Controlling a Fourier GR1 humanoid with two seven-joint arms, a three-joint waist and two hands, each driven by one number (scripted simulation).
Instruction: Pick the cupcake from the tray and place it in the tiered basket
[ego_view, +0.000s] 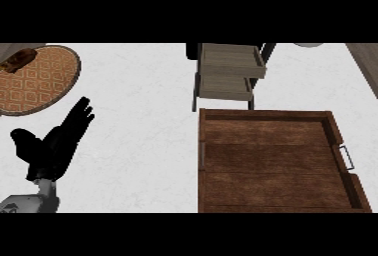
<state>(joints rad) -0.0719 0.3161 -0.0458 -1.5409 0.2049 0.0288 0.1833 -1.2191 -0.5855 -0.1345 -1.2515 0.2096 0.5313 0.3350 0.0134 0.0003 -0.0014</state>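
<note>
White counter (140, 100) bears wooden tray (275, 116), tiered basket (230, 67), orange mat (37, 80).

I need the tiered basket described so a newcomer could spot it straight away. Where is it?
Start at the big brown wooden tray filling the counter's right side. Just beyond its far left corner stands the tiered basket. It is the only stacked piece: two pale grey-beige box shelves on a dark frame, unlike the flat round orange patterned mat at far left.
</note>
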